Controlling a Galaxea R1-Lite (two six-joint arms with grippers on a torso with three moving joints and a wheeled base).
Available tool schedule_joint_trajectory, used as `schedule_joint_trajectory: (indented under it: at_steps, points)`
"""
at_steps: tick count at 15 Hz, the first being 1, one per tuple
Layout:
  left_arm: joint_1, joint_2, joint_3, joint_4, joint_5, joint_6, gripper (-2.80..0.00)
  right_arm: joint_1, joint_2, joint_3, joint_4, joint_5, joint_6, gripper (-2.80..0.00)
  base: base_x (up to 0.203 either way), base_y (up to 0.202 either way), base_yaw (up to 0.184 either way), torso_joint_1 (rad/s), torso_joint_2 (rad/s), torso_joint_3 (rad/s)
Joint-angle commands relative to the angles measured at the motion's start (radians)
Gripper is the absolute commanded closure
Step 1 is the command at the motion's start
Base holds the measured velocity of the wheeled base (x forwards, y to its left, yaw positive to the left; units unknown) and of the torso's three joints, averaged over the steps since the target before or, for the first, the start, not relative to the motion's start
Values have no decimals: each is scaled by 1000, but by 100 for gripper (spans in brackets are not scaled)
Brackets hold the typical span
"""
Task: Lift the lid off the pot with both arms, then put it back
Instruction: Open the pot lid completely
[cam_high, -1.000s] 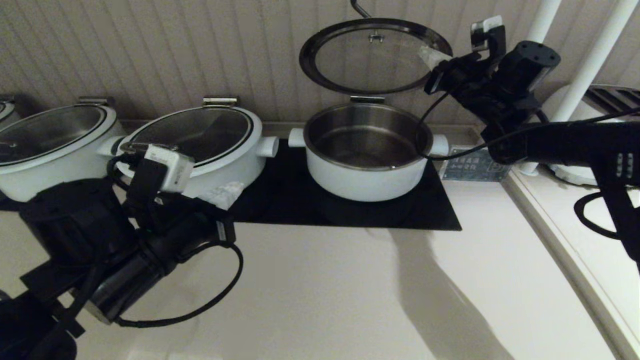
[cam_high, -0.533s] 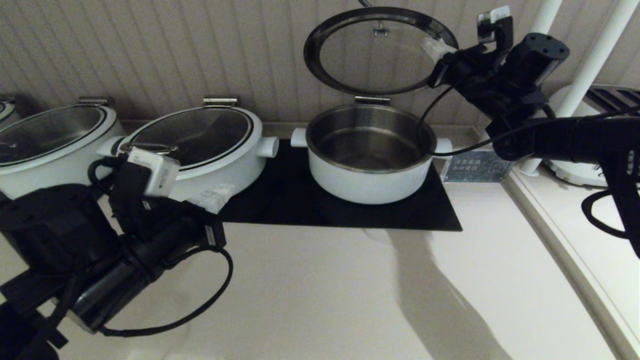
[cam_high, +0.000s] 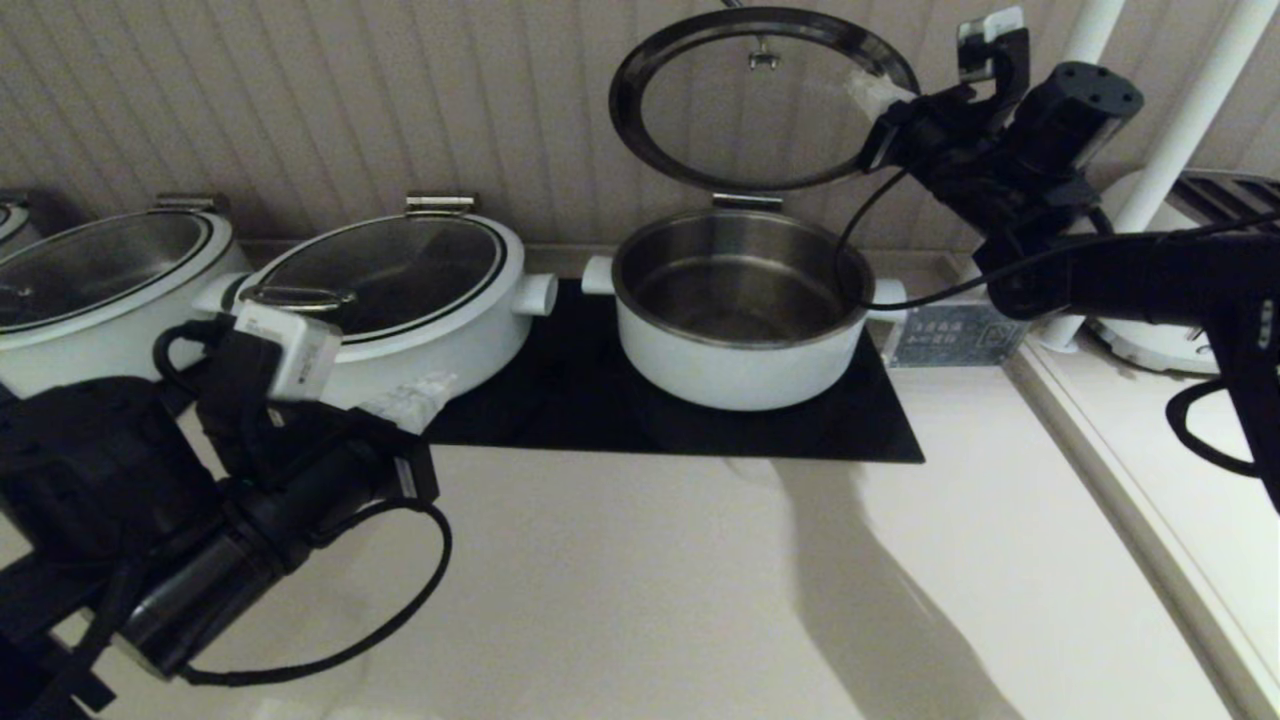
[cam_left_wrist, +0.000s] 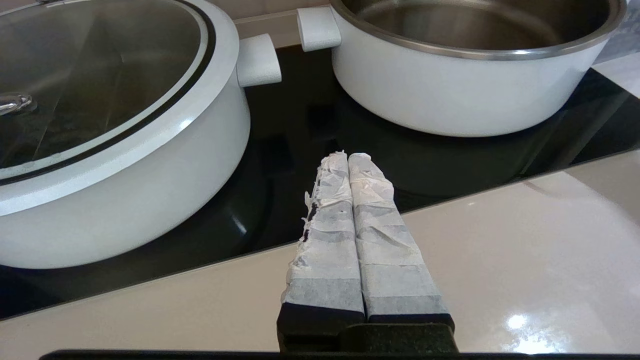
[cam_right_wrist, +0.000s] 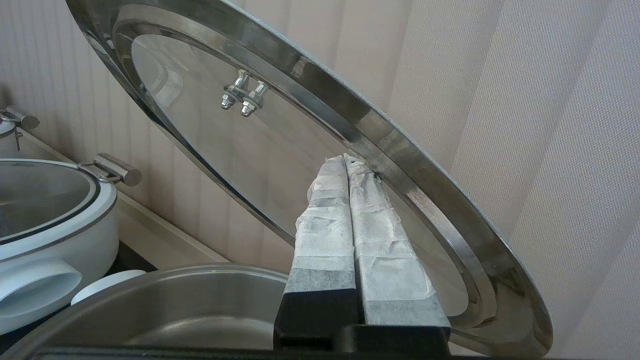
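Lid (cam_high: 765, 100): tipped up on its hinge above the open pot (cam_high: 738, 308) at the counter's back edge; lowering remains.
Right gripper (cam_high: 878, 98): fingers closed together, tips against the lid's rim.
Left gripper (cam_high: 415, 398): closed, empty, near the left edge.

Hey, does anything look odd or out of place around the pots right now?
Yes: the lid stands tipped up above the open pot, near upright by the wall. The right tool, shut, only presses on its rim. The left tool, shut, hangs low beside a lidded pot.
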Motion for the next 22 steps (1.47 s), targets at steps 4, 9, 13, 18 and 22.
schedule_joint_trajectory:
  at_steps: [4, 9, 13, 18, 22]
  points:
    - [0, 1, 2, -7, 1, -1, 0, 1, -1, 6, -4, 4, -2, 0, 0, 0, 0, 0, 0, 0]
    - [0, 1, 16, -7, 1, -1, 0, 1, 5, 11, -19, 3, -4, 0, 0, 0, 0, 0, 0, 0]
    - [0, 3, 16, -7, 0, -1, 0, 1, 1, 40, -22, 4, -5, 0, 0, 0, 0, 0, 0, 0]
    - [0, 2, 16, -7, -1, -3, 0, 2, -23, 133, -40, 4, -19, 0, 0, 0, 0, 0, 0, 0]
    - [0, 3, 16, -7, -1, -2, 0, 1, -24, 147, -47, 4, -19, 0, 0, 0, 0, 0, 0, 0]
